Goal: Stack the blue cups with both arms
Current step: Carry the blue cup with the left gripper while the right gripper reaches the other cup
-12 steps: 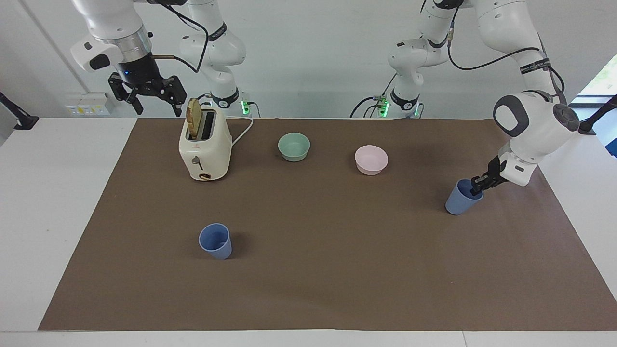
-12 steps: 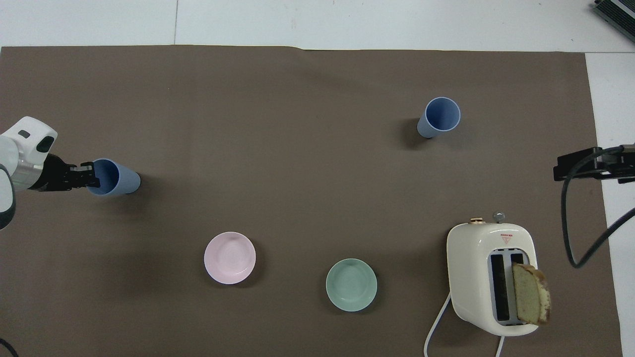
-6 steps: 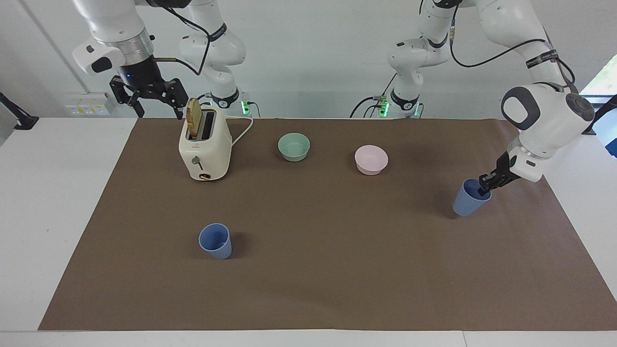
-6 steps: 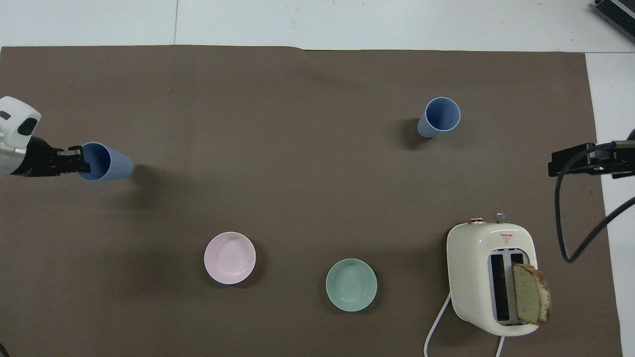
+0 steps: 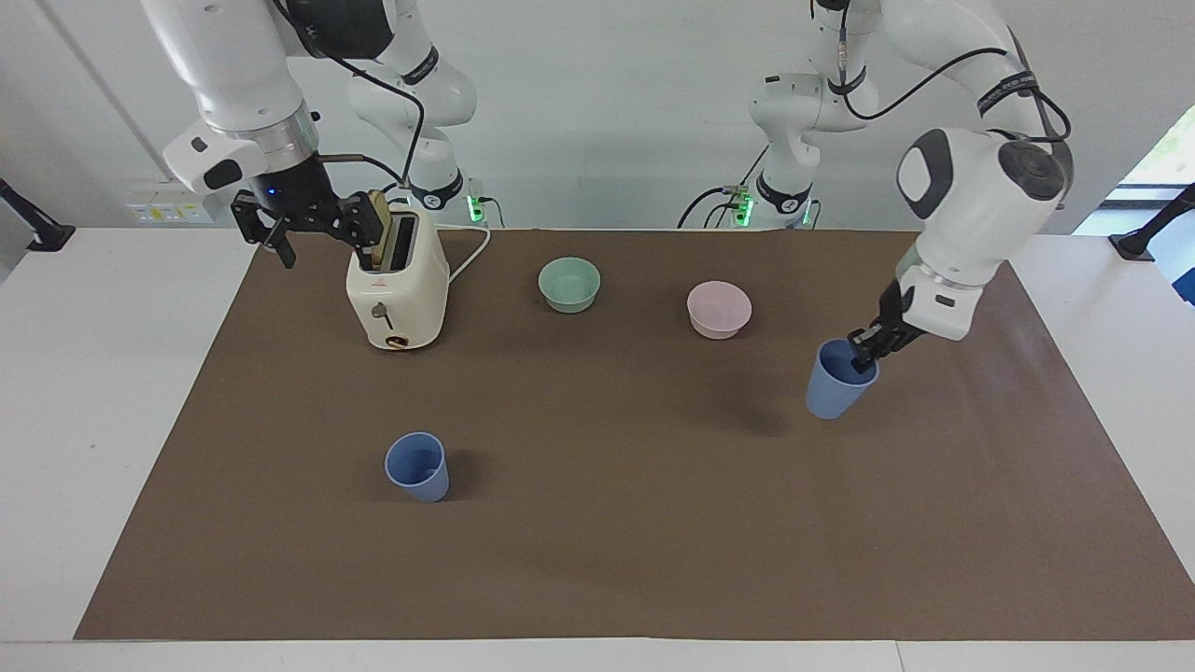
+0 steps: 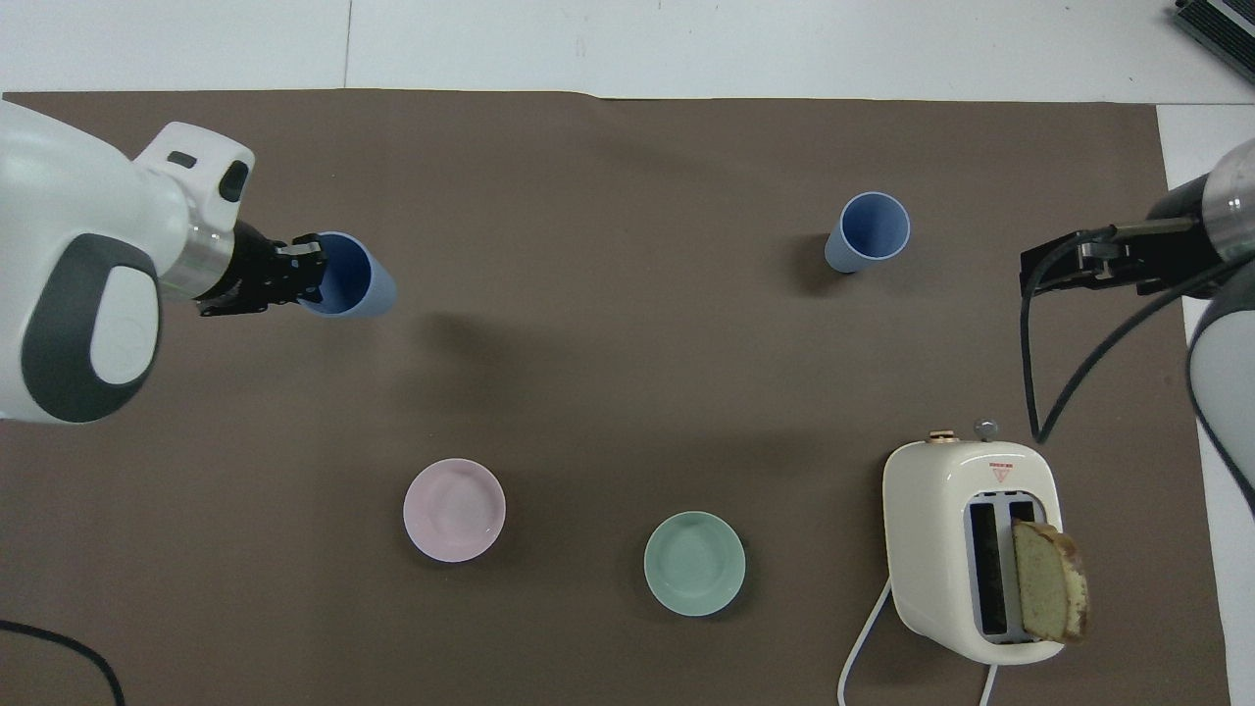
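Observation:
One blue cup [image 5: 417, 467] [image 6: 868, 230] stands upright on the brown mat [image 5: 607, 523], toward the right arm's end and farther from the robots than the toaster. My left gripper [image 5: 864, 357] [image 6: 309, 275] is shut on the rim of the other blue cup [image 5: 834, 390] [image 6: 351, 277]. That cup hangs slightly tilted above the mat toward the left arm's end, its shadow cast on the mat below. My right gripper [image 5: 322, 238] [image 6: 1088, 265] is open and holds nothing, up in the air beside the toaster at the mat's edge.
A cream toaster [image 5: 397, 289] [image 6: 971, 549] with a bread slice [image 5: 376, 243] [image 6: 1049, 579] sticking out stands near the right arm. A green bowl [image 5: 569, 284] [image 6: 694, 564] and a pink bowl [image 5: 719, 309] [image 6: 454, 510] sit nearer the robots than the cups.
My left gripper has lifted its cup off the mat and carried it toward the table's middle. The right gripper has moved a little farther from the robots.

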Robot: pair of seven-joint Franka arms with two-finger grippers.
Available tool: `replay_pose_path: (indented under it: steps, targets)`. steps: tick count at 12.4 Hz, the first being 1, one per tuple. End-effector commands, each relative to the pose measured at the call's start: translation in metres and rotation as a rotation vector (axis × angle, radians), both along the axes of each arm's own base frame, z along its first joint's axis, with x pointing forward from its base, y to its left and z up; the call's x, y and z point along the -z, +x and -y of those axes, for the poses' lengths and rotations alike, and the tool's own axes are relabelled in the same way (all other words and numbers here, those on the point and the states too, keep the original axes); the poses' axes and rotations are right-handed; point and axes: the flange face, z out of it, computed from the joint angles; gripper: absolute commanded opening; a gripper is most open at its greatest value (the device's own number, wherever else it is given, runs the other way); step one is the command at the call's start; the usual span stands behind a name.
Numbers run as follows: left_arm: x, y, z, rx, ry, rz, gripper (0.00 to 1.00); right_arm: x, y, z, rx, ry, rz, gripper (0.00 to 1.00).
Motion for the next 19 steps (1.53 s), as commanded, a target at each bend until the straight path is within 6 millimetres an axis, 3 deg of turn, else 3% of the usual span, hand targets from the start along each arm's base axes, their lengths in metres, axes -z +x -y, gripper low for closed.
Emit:
replay_pose_path:
  steps: [1,4,5,7,11,14,19]
  targets:
    - [0.015,0.004,0.074,-0.062,0.036,-0.020,0.00,0.018,0.031,-0.002,-0.028,-0.012,0.015,1.00]
    - [0.039,-0.009,0.145,-0.089,0.039,-0.003,0.00,0.044,0.056,-0.002,-0.032,-0.013,0.031,1.00]
    - [0.040,-0.013,0.157,-0.105,0.026,0.012,0.00,0.053,0.065,-0.003,-0.035,-0.015,0.030,1.00]
    - [0.061,-0.019,0.187,-0.098,0.016,0.022,0.00,0.077,0.085,-0.007,-0.040,-0.016,0.029,1.00]
    - [0.086,-0.017,0.200,-0.079,0.008,0.046,0.00,0.125,0.108,0.000,-0.035,-0.027,0.021,1.00]
    - [0.104,-0.029,0.217,-0.051,0.019,0.039,0.00,0.165,0.122,-0.001,-0.038,-0.021,0.016,1.00]
    - [0.117,-0.042,0.220,-0.064,0.025,0.007,0.00,0.216,0.140,-0.007,-0.046,-0.021,0.031,1.00]
